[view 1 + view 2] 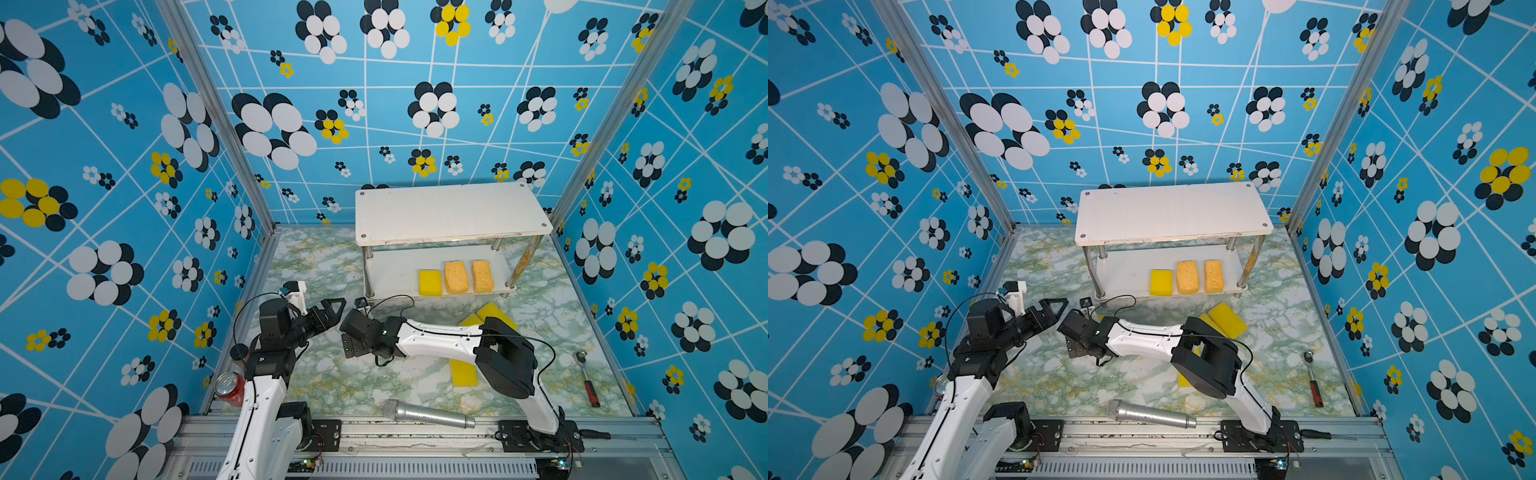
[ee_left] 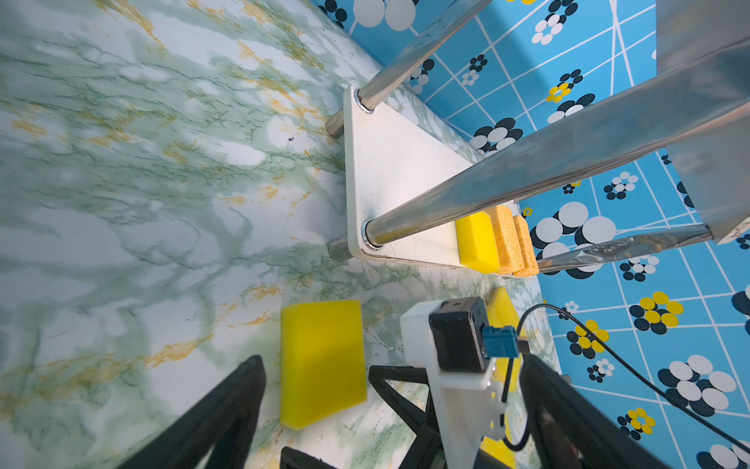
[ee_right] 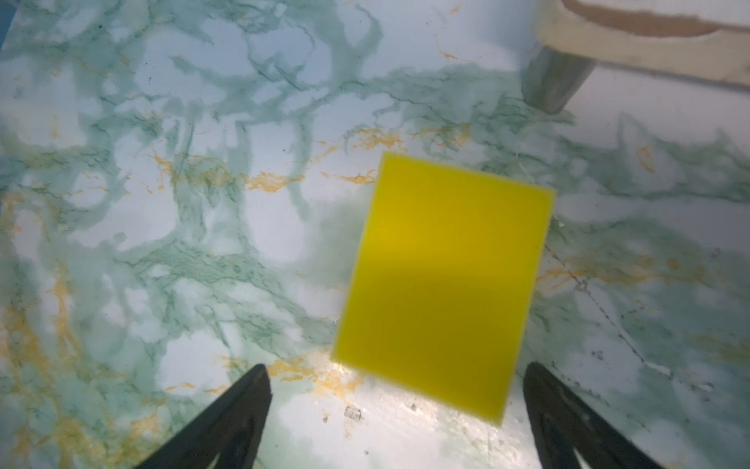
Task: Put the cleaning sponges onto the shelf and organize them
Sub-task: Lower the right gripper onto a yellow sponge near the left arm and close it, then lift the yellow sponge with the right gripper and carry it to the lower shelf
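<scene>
Both pincers apart, empty. Right pincer (image 3: 395, 369) hangs over a small yellow sponge (image 3: 442, 284) lying flat on the tabletop (image 3: 162, 203), near a front leg of the shelf (image 1: 453, 216). Left pincer (image 1: 331, 311) is just beside the right one. Shelf's lower board: yellow block (image 1: 430, 282) and two orange sponges (image 1: 456, 276) in a row, right of centre. Long yellow pair (image 1: 496, 313) touching on the tabletop behind the right arm; third long sponge (image 1: 463, 372) partly under it. Can (image 1: 230, 388) print too small to read.
</scene>
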Motion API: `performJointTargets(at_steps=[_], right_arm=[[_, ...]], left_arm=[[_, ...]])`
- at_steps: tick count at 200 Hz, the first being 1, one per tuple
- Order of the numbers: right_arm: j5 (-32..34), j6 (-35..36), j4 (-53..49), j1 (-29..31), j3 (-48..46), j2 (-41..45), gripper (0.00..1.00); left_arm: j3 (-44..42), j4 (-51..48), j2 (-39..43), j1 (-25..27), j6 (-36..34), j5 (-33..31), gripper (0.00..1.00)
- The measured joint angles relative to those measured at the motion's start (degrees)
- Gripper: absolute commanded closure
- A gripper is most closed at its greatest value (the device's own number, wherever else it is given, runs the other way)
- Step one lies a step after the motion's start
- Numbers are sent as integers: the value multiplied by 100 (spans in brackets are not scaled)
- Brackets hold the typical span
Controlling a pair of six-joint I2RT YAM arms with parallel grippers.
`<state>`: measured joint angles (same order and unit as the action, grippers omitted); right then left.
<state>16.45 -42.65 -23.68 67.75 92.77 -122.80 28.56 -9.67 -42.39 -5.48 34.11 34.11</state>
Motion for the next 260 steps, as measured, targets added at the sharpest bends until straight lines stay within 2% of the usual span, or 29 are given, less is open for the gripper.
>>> performJointTargets(at_steps=[105,183,239,260], right_arm=[[107,0,24,-70,28,-269,4],[168,22,26,-81,39,-387,11],[170,2,28,-81,39,-387,31],[175,0,33,-85,35,-387,35]], left_arm=[[-26,157,0,-101,219,68,1],[-109,310,-28,-170,442,111,1],[-109,361,-76,-170,452,111,1],[-109,372,-90,-184,452,120,1]])
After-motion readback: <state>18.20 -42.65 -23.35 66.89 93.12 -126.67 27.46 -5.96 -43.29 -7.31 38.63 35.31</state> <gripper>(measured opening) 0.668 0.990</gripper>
